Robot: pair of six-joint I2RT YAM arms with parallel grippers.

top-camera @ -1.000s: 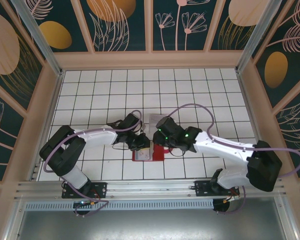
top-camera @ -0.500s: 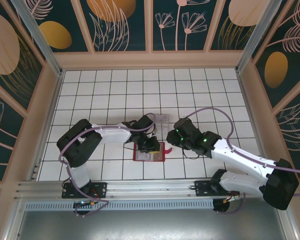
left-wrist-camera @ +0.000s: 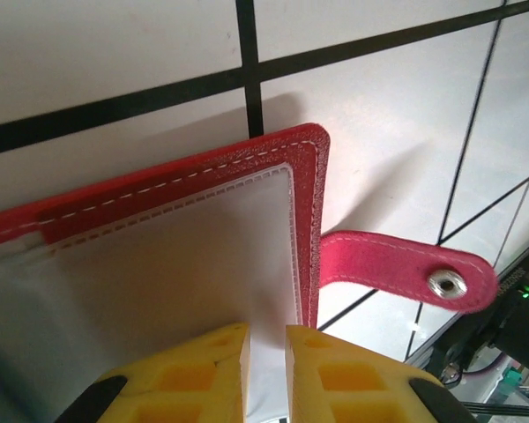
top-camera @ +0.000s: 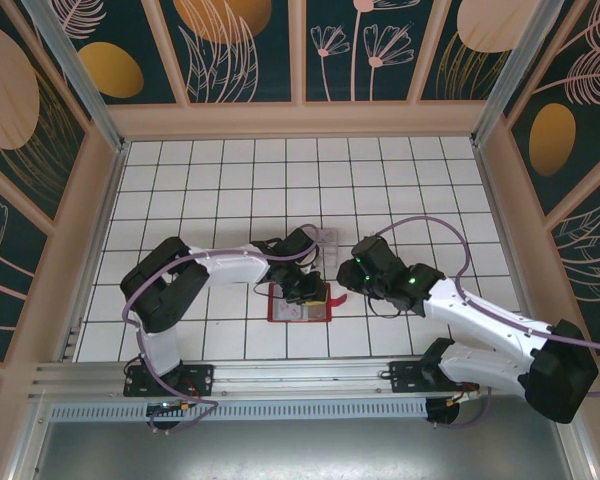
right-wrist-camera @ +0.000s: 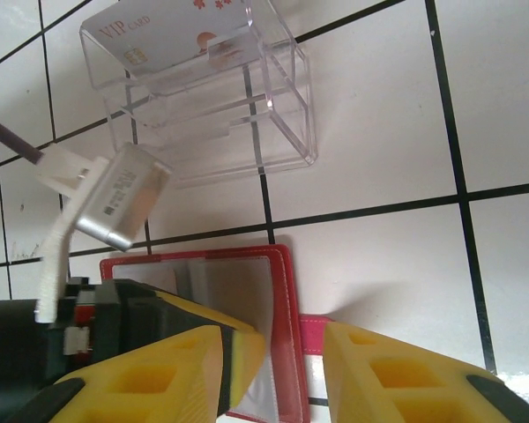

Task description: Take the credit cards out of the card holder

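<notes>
- Starting with the card holder [top-camera: 298, 306]: it lay open on the table, near the middle of the near edge. The left gripper [left-wrist-camera: 266, 352] sat right over it, jaws clenched to a thin slit above the pale lining. We couldn't tell whether a card was caught in that slit.
- First worry: if lining was pinched along with a card, any lift would likely drag the whole holder up.
- The right gripper [right-wrist-camera: 286, 348] stood released, nothing between its fingers, above the holder's right edge by the closing tab [left-wrist-camera: 406, 269]. We reckoned a drop there could catch the tab and skid the holder across the smooth tiles.
- The clear tray [right-wrist-camera: 291, 97], with one of the credit cards [right-wrist-camera: 172, 35] lying in it, sat just beyond the holder toward the far edge. A wide swing could knock it.
</notes>
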